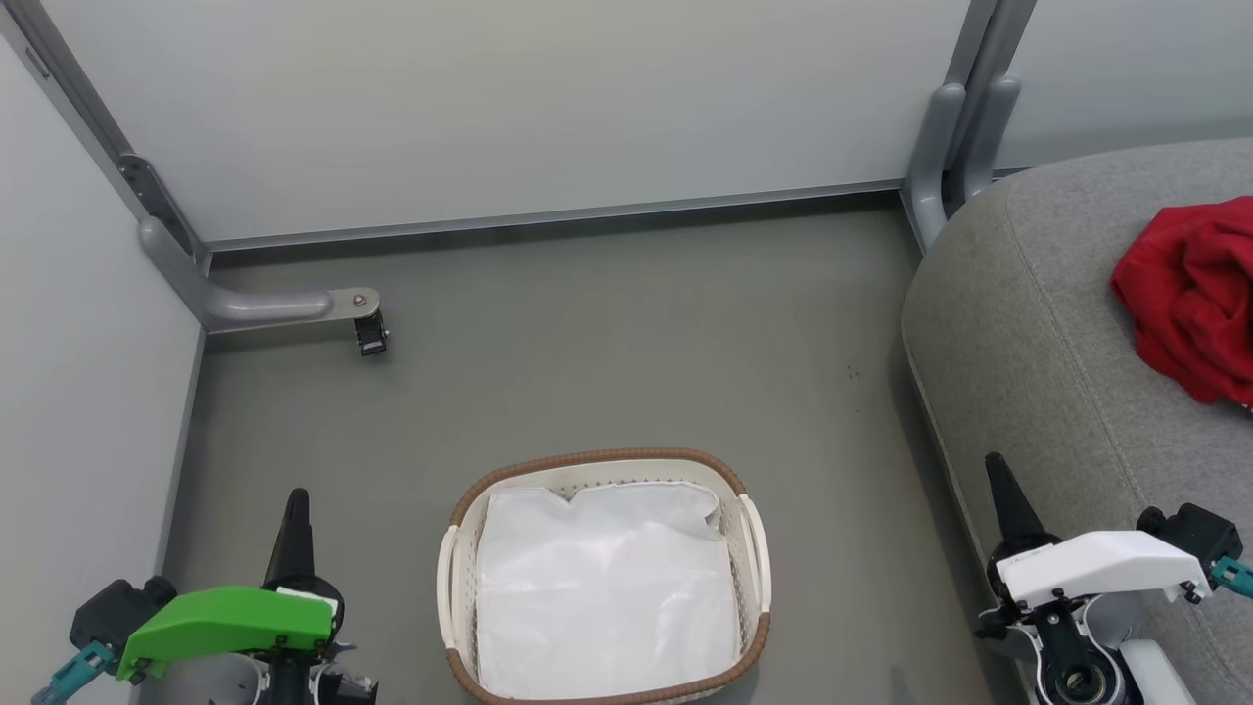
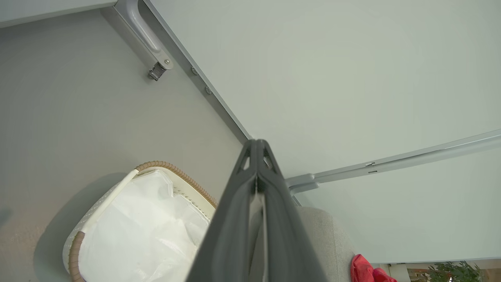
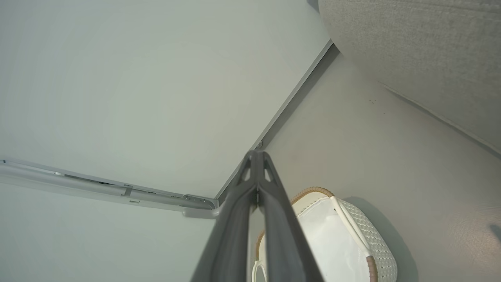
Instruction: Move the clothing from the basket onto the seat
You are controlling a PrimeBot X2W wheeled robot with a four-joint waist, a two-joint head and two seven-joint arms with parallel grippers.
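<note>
The oval white basket [image 1: 754,548] with a brown rim stands on the floor between my arms, holding a plain white liner sheet [image 1: 602,587]. Red clothing [image 1: 1189,294] lies bunched on the grey seat [image 1: 1038,333] at the right. My left gripper [image 1: 297,499] is shut and empty at the lower left, left of the basket. My right gripper [image 1: 997,465] is shut and empty at the lower right, over the seat's front edge. The left wrist view shows the basket [image 2: 172,172], the seat [image 2: 325,239] and a bit of red clothing [image 2: 362,270]. The right wrist view shows the basket [image 3: 375,246] and the seat [image 3: 422,51].
Pale partition panels [image 1: 509,108] wall in the far side and the left. A grey bracket foot with a black caster [image 1: 370,333] juts onto the floor at the left, and a grey post foot [image 1: 940,147] stands by the seat's far corner. Grey floor [image 1: 607,343] lies beyond the basket.
</note>
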